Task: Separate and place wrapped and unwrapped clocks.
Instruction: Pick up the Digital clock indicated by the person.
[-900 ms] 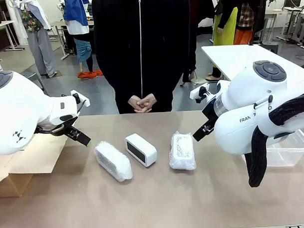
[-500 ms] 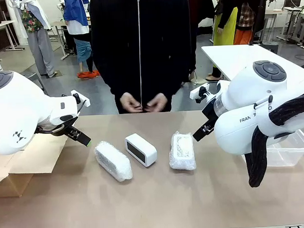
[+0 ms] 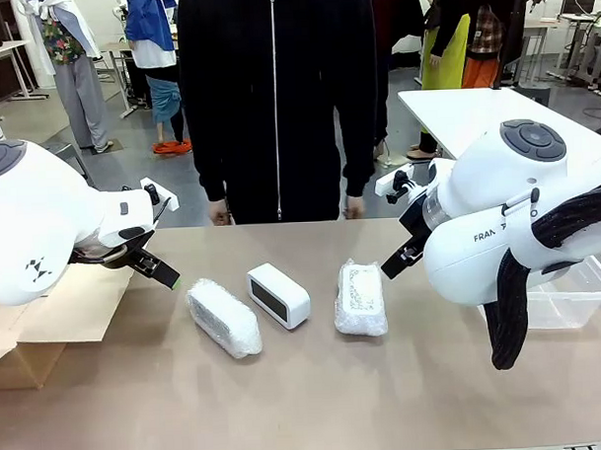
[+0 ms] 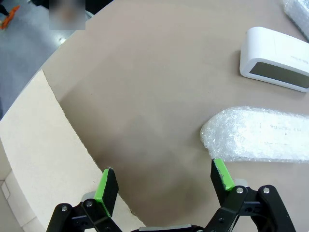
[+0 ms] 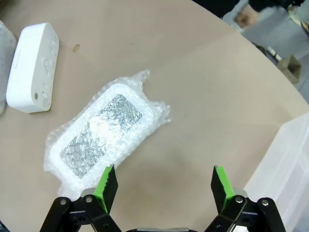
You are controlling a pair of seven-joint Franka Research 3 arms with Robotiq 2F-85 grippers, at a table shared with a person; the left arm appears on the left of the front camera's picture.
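We judge nothing sorted yet: left wrapped clock (image 3: pixel 223 317), bare clock (image 3: pixel 278 295) and right wrapped clock (image 3: pixel 360 298) lie in 1 row on the surface (image 3: pixel 317 402), untouched, left gripper (image 4: pixel 164 179) and right gripper (image 5: pixel 164 180) hovering near them, fingers apart and empty, so all 3 placements are left.

Far side: a person (image 3: pixel 276 97) in black stands at the brown table (image 3: pixel 317 402).
Left edge: cardboard box (image 3: pixel 64 308).
Right edge: clear plastic tub (image 3: pixel 582 294).
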